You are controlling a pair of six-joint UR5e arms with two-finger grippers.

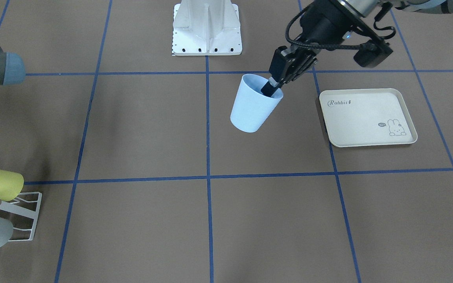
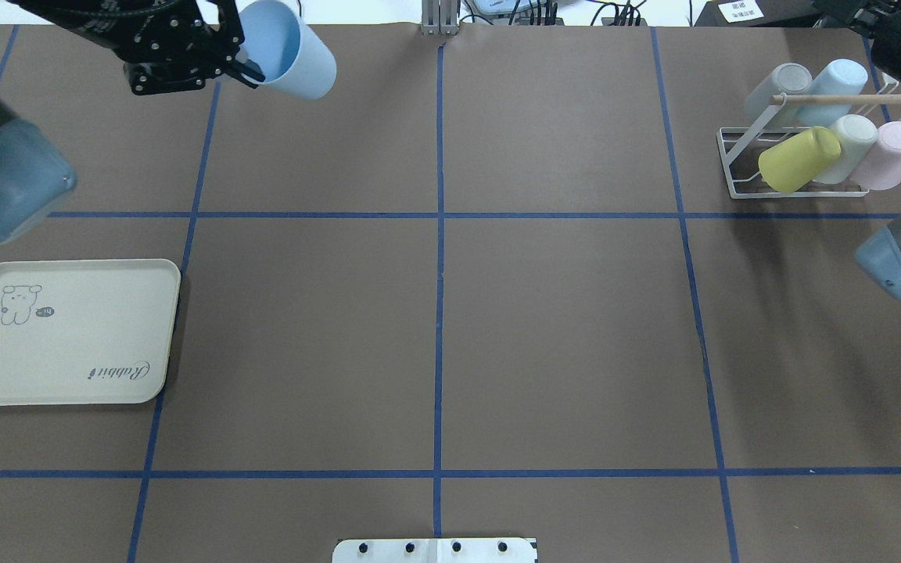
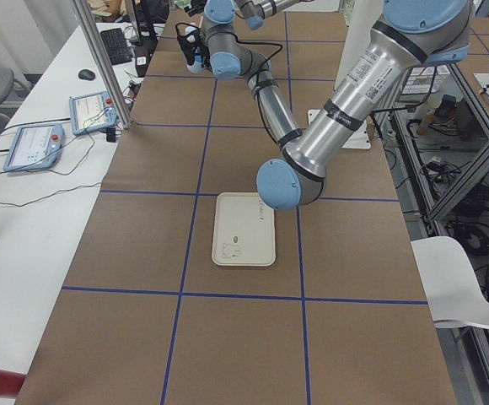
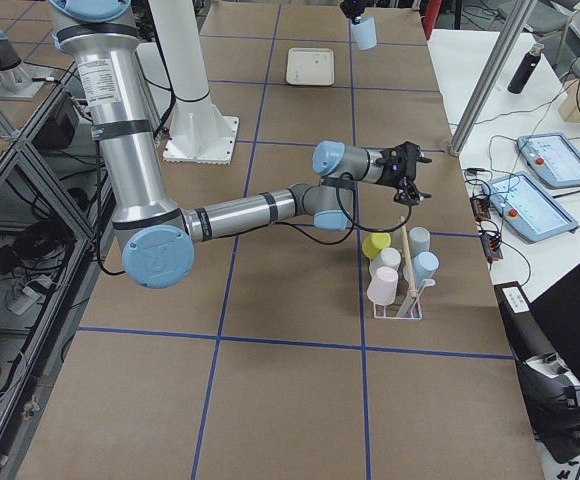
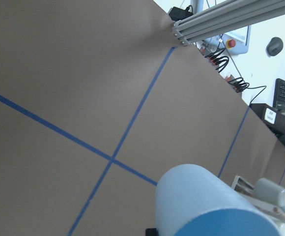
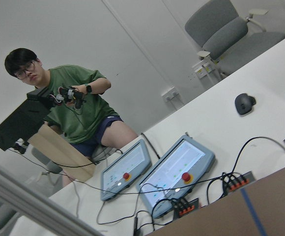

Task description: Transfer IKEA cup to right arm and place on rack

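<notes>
A light blue IKEA cup (image 1: 253, 106) hangs tilted in the air, far from the tabletop. My left gripper (image 1: 272, 87) is shut on its rim, with one finger inside the cup. The cup also shows at the overhead view's top left (image 2: 292, 48) and in the left wrist view (image 5: 206, 206). The white wire rack (image 2: 732, 168) with a wooden dowel (image 2: 849, 99) stands at the far right and holds several cups. My right gripper (image 4: 408, 178) hovers just beyond the rack; it is open.
A cream rabbit-print tray (image 2: 67, 332) lies on the table's left side, below my left arm's elbow (image 2: 8, 188). On the rack, a yellow cup (image 2: 798, 160) sticks out toward the centre. The robot's base plate (image 1: 207, 27) sits at the near edge.
</notes>
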